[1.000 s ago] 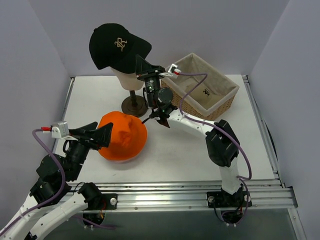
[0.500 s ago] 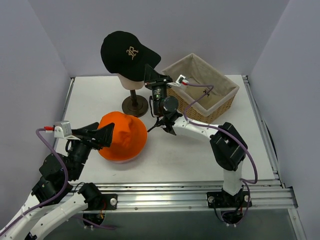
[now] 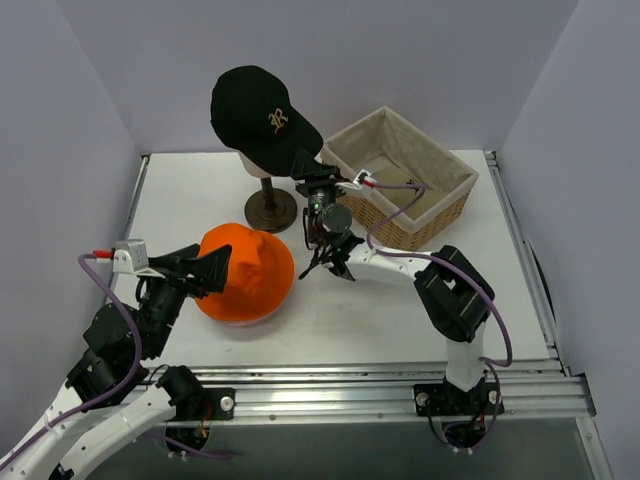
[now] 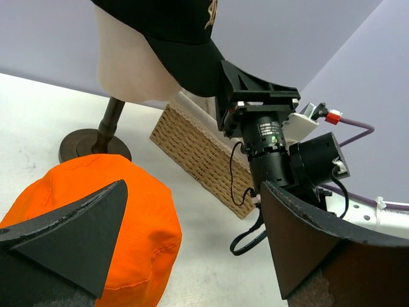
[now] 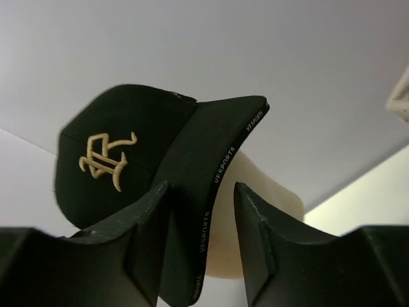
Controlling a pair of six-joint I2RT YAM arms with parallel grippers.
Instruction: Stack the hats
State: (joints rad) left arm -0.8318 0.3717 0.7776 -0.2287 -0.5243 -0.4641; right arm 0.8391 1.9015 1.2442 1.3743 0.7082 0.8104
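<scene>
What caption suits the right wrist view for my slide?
Right tool straddling the brim of the black cap with gold emblem on the cream mannequin head.

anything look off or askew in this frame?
Yes: the black cap with gold emblem sits crooked on the cream mannequin head, tipped sideways, its brim between the right gripper fingers. The bright orange bucket hat lies normally on the table.
</scene>
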